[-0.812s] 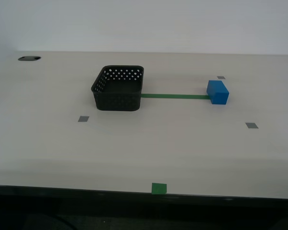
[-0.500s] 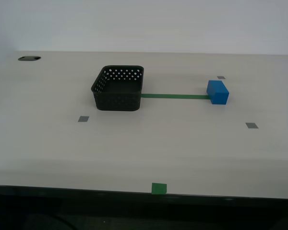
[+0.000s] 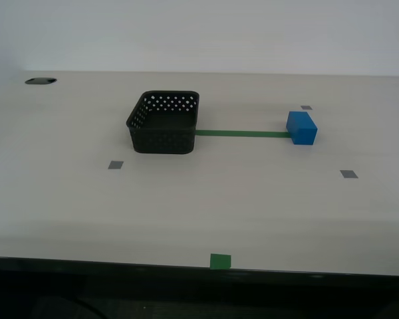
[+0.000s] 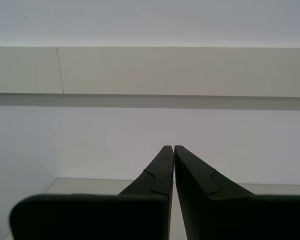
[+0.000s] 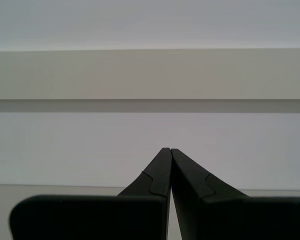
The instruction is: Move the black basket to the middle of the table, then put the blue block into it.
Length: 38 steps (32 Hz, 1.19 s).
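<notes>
Nothing is moving vs the earlier exterior frames: basket, block and camera are all sitting exactly as before. Small square black plastic basket [image 3: 163,122] with rows of round holes in its walls is resting empty on the wide pale beige counter [image 3: 199,206], somewhat toward the exterior view's left of centre, touching one end of the thin green tape strip [image 3: 243,133]. Small bright blue solid block [image 3: 301,127] is sitting at the strip's other end, toward the exterior view's right, well apart from the basket. Small grey tape squares [image 3: 116,165] and a green tape square [image 3: 220,261] near the dark front edge are marking spots on the counter. Neither arm is showing in the exterior view. My first end effector [image 5: 169,150] is pointing at the pale wall w/ its tips pressed together, holding nothing; my second end effector [image 4: 173,147] is doing the same, closed and empty. So, as I judge it, step 1 (basket to the middle) is not yet starting. Next move is prob calling for one arm to come down over the counter, spread its jaws, take a basket wall at the rim and shift the basket along the strip toward centre, w/o knocking the block.
</notes>
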{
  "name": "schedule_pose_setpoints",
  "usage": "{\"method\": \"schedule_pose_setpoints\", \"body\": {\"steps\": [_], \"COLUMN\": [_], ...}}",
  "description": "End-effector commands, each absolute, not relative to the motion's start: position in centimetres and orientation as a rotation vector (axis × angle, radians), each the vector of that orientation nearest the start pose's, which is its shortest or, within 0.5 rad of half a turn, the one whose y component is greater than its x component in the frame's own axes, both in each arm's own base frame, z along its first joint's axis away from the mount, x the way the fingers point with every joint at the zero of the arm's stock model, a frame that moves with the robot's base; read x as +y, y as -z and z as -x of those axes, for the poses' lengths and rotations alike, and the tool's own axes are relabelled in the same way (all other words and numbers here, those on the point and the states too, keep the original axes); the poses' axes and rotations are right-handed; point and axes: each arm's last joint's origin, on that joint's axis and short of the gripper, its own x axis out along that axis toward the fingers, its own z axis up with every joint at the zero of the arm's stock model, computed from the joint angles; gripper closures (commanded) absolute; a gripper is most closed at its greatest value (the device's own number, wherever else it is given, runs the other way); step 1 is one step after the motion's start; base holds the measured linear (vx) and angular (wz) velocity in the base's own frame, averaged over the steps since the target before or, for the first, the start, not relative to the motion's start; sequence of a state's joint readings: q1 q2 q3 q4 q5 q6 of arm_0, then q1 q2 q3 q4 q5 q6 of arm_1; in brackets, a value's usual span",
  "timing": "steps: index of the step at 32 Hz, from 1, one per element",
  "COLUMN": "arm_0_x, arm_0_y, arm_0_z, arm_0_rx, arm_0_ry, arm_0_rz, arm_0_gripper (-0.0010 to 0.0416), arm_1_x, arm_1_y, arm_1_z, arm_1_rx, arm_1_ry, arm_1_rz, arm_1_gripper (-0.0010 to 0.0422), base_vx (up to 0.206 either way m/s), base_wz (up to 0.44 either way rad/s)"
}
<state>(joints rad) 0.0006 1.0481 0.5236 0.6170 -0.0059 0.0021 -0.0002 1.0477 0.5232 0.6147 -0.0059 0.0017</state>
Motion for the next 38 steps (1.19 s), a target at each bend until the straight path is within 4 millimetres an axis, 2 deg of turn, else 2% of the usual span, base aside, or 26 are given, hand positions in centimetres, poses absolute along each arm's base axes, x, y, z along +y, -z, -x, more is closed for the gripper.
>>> {"method": "schedule_pose_setpoints", "body": {"steps": [1,9,20,23,27,31,38], "arm_0_x": [0.0,0.0,0.0,0.0,0.0,0.0,0.1], "arm_0_y": [-27.1,-27.1,-27.1,-27.1,-27.1,-26.8,-26.6], "arm_0_z": [-22.7,-22.7,-22.7,-22.7,-22.7,-22.7,-22.7], "arm_0_rx": [-0.096,-0.096,-0.097,-0.096,-0.094,-0.067,-0.044], "arm_0_ry": [-0.007,-0.007,-0.007,-0.007,-0.007,-0.007,-0.008], "arm_0_rz": [-0.001,-0.001,-0.001,-0.003,-0.003,-0.003,-0.008], "arm_0_gripper": [0.0406,0.0406,0.0406,0.0405,0.0405,0.0405,0.0405], "arm_1_x": [0.0,0.0,0.1,-0.1,-0.3,-0.3,-1.1], "arm_1_y": [-27.1,-27.1,-28.7,-28.9,-29.9,-31.4,-33.6], "arm_1_z": [-22.7,-22.7,-22.8,-22.9,-23.4,-23.6,-24.3], "arm_1_rx": [-0.094,-0.096,-0.164,-0.163,-0.031,0.132,0.343], "arm_1_ry": [-0.006,-0.007,-0.025,0.018,0.078,0.085,0.236], "arm_1_rz": [0.0,-0.001,0.003,0.043,0.121,0.124,0.152], "arm_1_gripper": [0.0412,0.0412,0.0412,0.0412,0.0412,0.0412,0.0412], "base_vx": [0.0,0.0,0.0,0.0,0.0,0.0,0.0], "base_wz": [0.0,0.0,0.0,0.0,0.0,0.0,0.0]}}
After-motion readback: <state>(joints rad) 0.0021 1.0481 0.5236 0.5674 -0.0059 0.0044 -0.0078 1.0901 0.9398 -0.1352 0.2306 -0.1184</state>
